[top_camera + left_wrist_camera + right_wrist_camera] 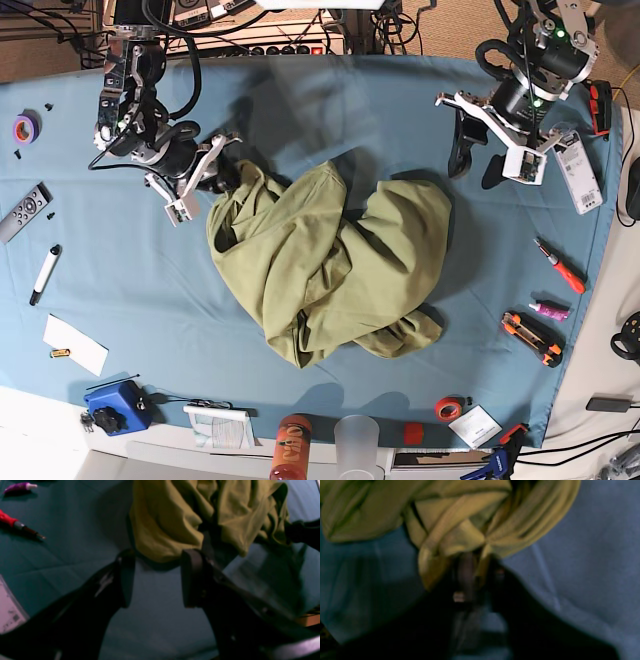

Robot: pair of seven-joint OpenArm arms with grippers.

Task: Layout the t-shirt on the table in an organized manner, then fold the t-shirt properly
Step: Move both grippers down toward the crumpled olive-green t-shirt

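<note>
Two hands, one shirt (320, 265). Bunched mid-surface (330, 110), not laid out; long axis roughly upper-left to lower-right in base view. Right hand (222, 176) at upper-left edge of heap, clamped on a fold of hem or collar, per wrist view. Left hand (472, 160) apart, empty, hovering near opposite upper edge, not touching. Next likely: left drops onto far edge, then both pull apart along that axis. No containers in play.
</note>
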